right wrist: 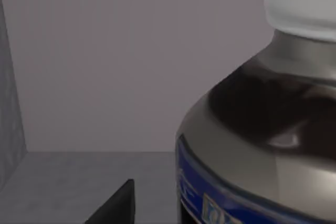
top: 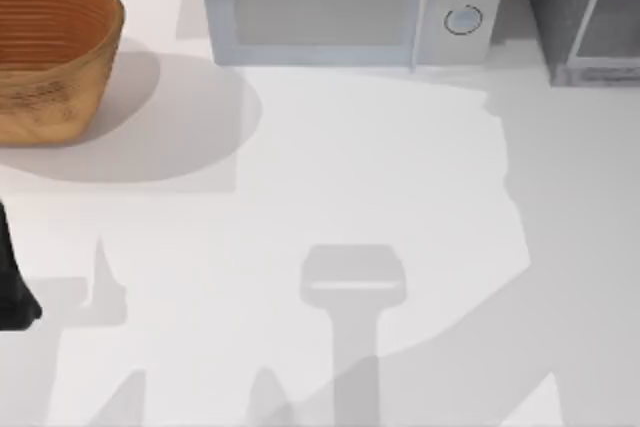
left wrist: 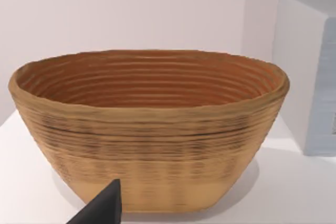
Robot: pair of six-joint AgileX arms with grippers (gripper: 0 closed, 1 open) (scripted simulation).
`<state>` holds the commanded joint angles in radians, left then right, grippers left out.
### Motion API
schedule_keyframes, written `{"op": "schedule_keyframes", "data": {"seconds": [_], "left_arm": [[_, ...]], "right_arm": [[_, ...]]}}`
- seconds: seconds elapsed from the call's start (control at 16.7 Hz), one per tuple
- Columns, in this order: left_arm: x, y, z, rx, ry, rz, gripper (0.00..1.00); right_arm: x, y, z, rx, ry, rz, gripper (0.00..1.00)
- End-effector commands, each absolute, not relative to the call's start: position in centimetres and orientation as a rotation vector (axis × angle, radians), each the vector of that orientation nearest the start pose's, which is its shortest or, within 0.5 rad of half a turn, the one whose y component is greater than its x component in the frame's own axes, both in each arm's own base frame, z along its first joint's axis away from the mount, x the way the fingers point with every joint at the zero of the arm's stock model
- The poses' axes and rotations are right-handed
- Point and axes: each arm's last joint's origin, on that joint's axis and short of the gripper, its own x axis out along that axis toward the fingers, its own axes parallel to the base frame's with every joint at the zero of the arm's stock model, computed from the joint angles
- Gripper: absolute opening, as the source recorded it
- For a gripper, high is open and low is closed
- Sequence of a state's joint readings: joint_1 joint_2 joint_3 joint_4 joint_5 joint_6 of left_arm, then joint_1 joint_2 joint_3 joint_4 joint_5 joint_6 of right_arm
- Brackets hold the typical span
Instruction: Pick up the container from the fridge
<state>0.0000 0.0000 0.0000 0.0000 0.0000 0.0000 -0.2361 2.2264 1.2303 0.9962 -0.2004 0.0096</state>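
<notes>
Right hand is reaching inside the fridge (top: 585, 17), at the tabletop's (top: 400, 177) far right corner. In the right wrist view the container (right wrist: 262, 129), a dark bottle with a blue label and whitish cap, is standing on the fridge floor, close beside one finger (right wrist: 118, 205). Whether that hand is clenched or released, cannot tell; probably not gripping yet. Grasp and lift are still remaining. Left arm is idling at the left edge, facing the basket (left wrist: 149, 129); its hand state also cannot be told.
</notes>
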Motion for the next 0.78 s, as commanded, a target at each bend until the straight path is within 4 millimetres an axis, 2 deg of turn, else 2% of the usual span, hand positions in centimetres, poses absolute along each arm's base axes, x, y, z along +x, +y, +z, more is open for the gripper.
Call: {"op": "schedule_keyframes", "data": {"seconds": [0.6,0.78], "left_arm": [[10.57,-0.12,16.0,0.0,0.0,0.0,1.0],[10.57,-0.12,16.0,0.0,0.0,0.0,1.0]], "right_arm": [[45.75,-9.88,13.53,-0.003,0.003,-0.01,0.02],[45.75,-9.88,13.53,-0.003,0.003,-0.01,0.0]]}}
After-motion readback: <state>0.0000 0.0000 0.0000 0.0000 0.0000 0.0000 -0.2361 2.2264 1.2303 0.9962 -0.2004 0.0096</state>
